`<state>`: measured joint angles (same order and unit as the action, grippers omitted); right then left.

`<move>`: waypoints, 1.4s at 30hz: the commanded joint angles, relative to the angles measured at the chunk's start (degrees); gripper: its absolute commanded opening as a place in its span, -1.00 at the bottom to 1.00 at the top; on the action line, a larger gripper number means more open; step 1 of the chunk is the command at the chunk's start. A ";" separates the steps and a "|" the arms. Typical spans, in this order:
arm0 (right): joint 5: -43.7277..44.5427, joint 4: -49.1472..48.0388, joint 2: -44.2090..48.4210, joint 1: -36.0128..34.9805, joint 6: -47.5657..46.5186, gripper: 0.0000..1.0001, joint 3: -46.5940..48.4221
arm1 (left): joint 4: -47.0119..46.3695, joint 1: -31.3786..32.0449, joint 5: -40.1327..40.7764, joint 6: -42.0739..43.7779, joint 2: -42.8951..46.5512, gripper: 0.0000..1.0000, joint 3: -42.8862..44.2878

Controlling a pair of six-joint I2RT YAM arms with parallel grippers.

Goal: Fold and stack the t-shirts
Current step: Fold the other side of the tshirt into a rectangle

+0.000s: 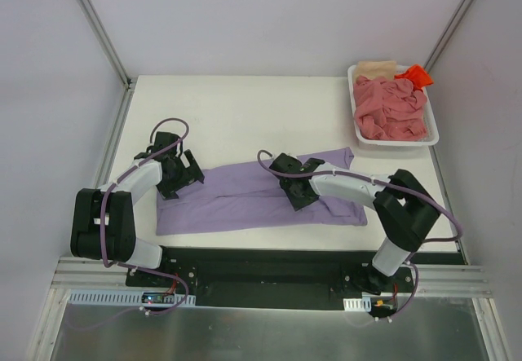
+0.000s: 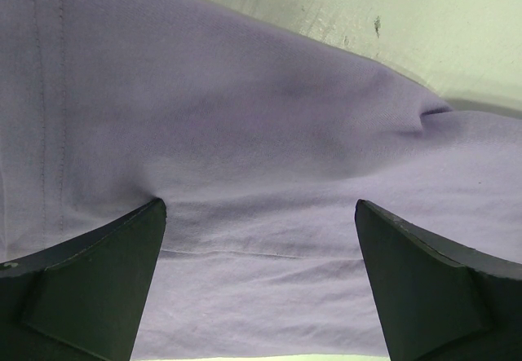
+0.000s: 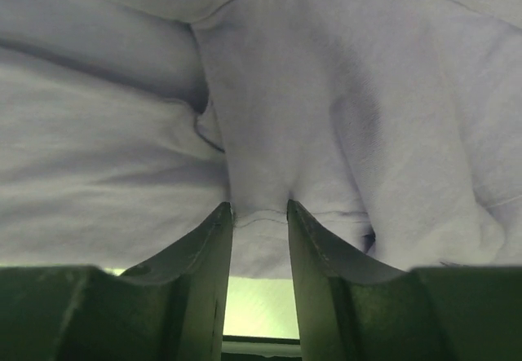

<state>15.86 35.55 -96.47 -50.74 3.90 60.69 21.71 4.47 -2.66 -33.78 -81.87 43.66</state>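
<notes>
Presently, the lavender t-shirt (image 1: 236,202) lies apparently part-folded beside the basket (image 1: 395,143), where the pink shirts (image 1: 391,112) remain unfolded. The left claw (image 2: 261,210) is spread; the right claw (image 3: 259,210) is narrowly parted.

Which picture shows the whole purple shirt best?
The top external view: there the whole purple shirt lies spread on the table. Both wrist views show only close-up patches of its cloth, never its full shape.

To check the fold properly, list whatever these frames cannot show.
1. Top view: in the basket, the beige t-shirt and orange-red t-shirt are mostly buried behind the salmon-pink t-shirt.
2. Right wrist view: unclear whether the right jaws pinch the lavender t-shirt fold or just straddle it.
3. Left wrist view: the frame cuts off the shirt's outline; only cloth and a table strip show.
</notes>
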 commanded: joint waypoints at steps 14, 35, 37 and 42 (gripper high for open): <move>2.60 1.80 -0.40 -0.06 0.40 -0.99 1.98 | -0.80 0.01 -0.86 0.56 -0.66 0.98 -0.59; -7.59 3.30 5.33 0.38 1.98 -0.71 3.56 | -0.80 -0.07 -1.12 0.56 -1.10 0.98 -0.59; -7.07 2.86 5.06 0.38 2.60 -0.48 3.74 | -0.80 -0.08 -1.04 0.56 -1.02 0.98 -0.68; -5.32 1.20 9.53 0.47 3.83 0.82 2.42 | -0.80 -0.08 -0.95 0.65 -0.84 0.98 -0.68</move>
<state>9.56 37.28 -91.22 -50.37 5.76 62.08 21.63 4.47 -2.66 -33.65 -82.11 43.66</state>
